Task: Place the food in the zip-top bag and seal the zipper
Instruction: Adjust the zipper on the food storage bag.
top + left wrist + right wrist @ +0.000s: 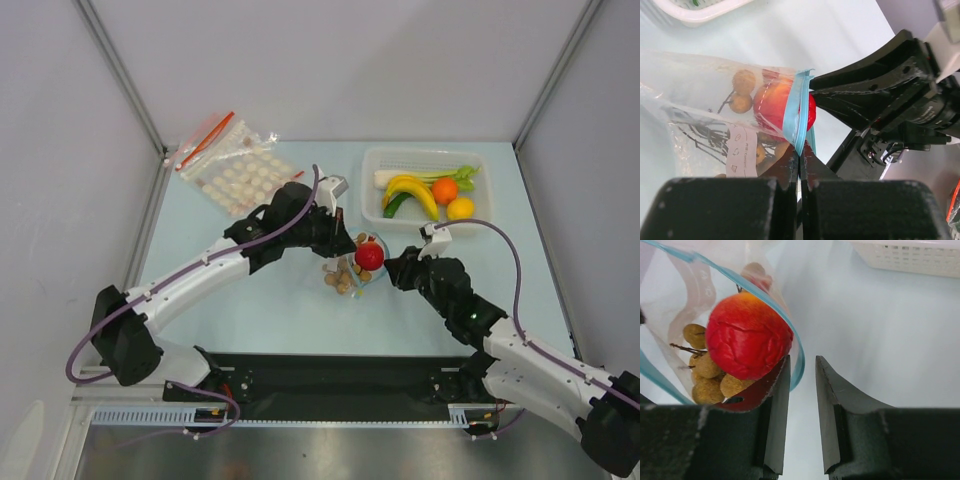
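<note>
Top external view gives us the small clear plastic zip-top bag [350,272] near the middle of the pale blue worktop [300,320], with the left tool [347,236] at its 11 o'clock and the right tool [392,268] at its 3 o'clock. From the left wrist we see the left tool pressed together on the light blue zipper strip [792,117], pinching the edge of the bag's mouth. The small red round fruit [747,335] sits in that mouth, partly past the strip, while the tan-brown round fruits on thin stems [705,375] lie deeper inside. From the right wrist we see the right tool's jaws standing apart with a clear gap, the red fruit just beside them at 10 o'clock. A white plastic basket [372,160] stands at 1 o'clock of the bag, and a clear bag of white round discs [235,175] lies at 10 o'clock.
</note>
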`<control>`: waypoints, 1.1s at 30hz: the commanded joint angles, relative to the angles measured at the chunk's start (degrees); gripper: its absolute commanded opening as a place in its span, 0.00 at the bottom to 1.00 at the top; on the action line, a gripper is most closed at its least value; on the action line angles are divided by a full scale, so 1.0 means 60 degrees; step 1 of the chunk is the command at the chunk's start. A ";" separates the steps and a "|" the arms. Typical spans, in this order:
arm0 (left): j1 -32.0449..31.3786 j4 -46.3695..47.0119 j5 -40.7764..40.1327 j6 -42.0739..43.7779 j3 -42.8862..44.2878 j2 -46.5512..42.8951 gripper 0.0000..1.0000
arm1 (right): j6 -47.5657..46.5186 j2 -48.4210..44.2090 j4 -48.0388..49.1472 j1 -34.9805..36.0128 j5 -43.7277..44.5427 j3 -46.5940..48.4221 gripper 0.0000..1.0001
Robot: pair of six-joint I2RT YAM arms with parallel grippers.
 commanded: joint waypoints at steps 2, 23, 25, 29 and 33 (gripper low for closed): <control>0.0193 0.0772 -0.0041 -0.0298 -0.0168 -0.0754 0.00 | 0.0221 0.0334 0.0352 -0.0032 -0.0034 0.0509 0.31; 0.0164 0.0143 0.0033 -0.0152 0.0256 0.0445 0.01 | 0.0544 0.0453 -0.1653 0.0129 0.0535 0.1886 0.00; 0.0047 -0.0149 -0.0070 -0.0035 0.0504 0.0650 0.01 | 0.0514 0.0335 -0.2034 0.0158 0.0609 0.2105 0.00; -0.0260 -0.0326 -0.0245 0.0112 0.0754 0.1032 0.01 | 0.0456 0.0334 -0.2037 0.0246 0.0436 0.2194 0.00; -0.0582 -0.0605 -0.0437 0.0229 0.1077 0.1500 0.01 | 0.0412 0.0831 -0.1510 0.0553 -0.0020 0.2150 0.00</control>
